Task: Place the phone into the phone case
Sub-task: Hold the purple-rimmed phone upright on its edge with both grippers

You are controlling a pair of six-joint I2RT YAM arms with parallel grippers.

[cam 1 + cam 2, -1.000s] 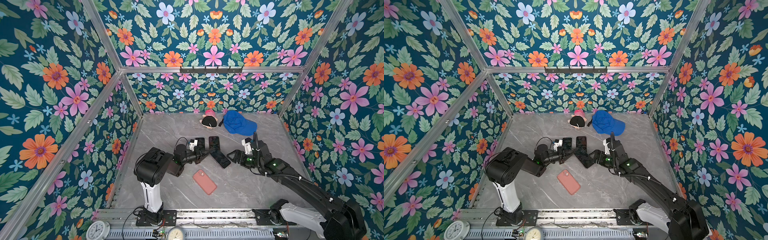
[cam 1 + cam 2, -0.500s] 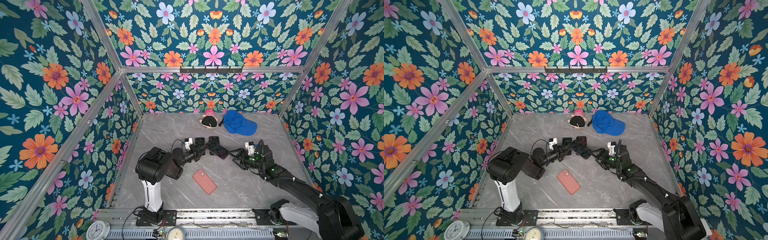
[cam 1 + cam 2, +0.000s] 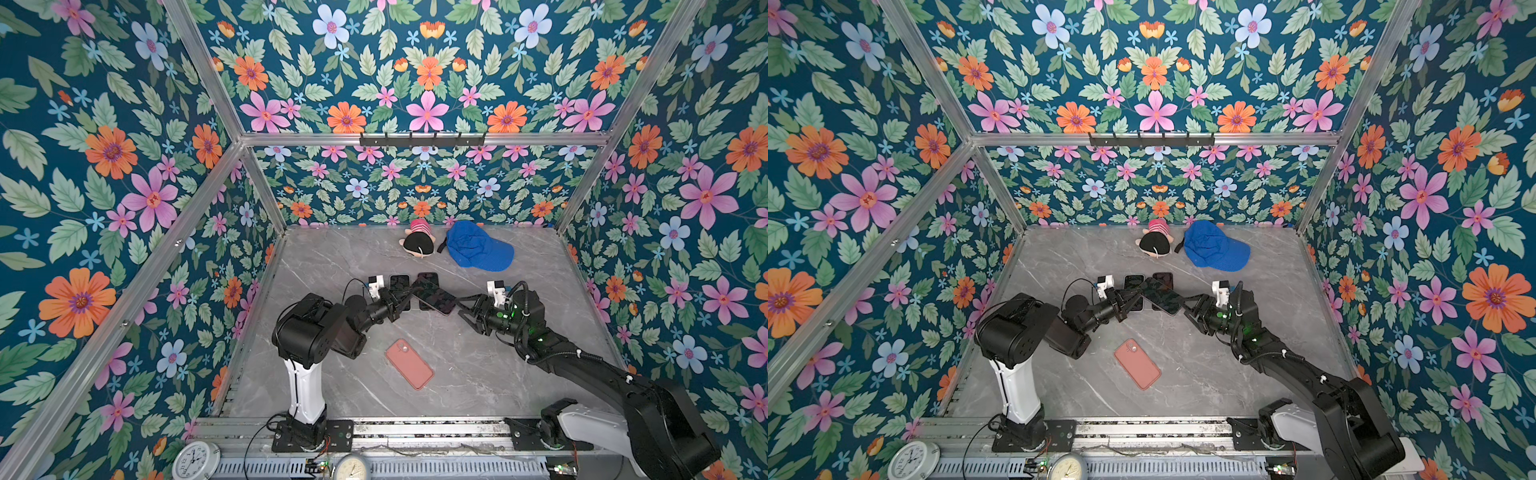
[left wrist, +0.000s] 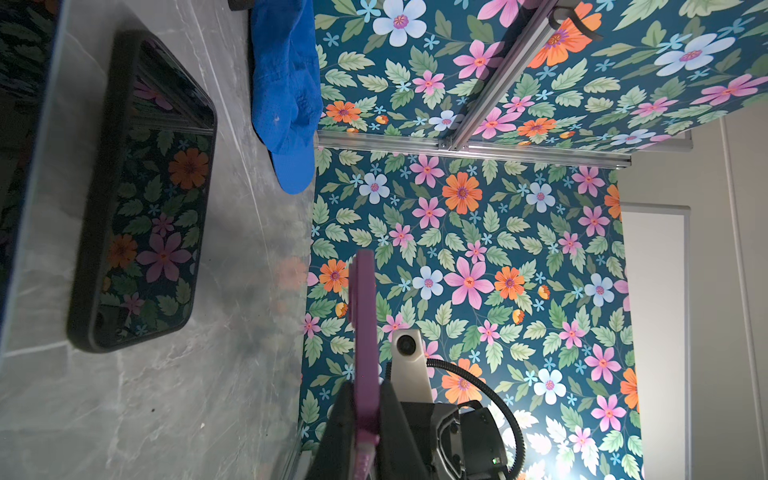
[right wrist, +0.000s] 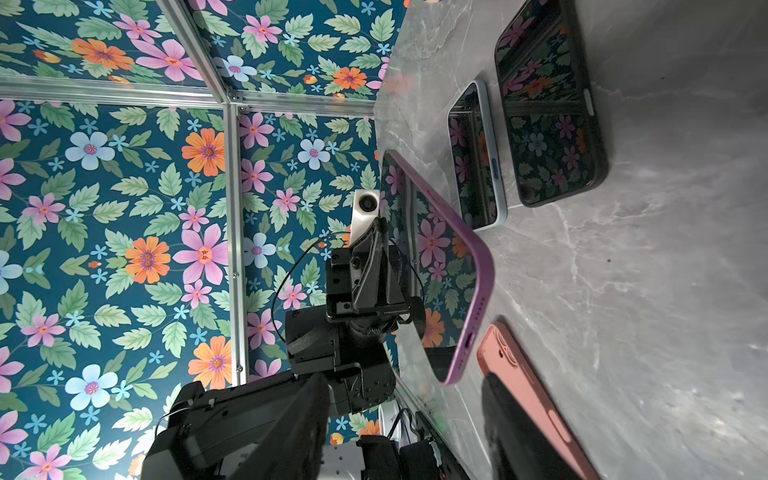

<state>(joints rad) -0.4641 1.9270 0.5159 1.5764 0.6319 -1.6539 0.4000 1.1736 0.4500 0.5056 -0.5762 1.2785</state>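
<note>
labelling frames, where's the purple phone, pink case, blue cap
purple phone [image 3: 434, 296], in a top view, screen centre
pink case [image 3: 409, 363], in a top view, its centre
blue cap [image 3: 469, 243], in a top view, its crown

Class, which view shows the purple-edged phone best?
The right wrist view: the purple-edged phone shows screen, side and ports. The left wrist view has it edge-on; in both top views it is a dark slab.

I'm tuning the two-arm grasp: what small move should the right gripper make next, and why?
Probably ease the right gripper forward and close it on the purple phone: the left gripper holds its other end off the table, and the right jaws stand open just short of the free end.
</note>
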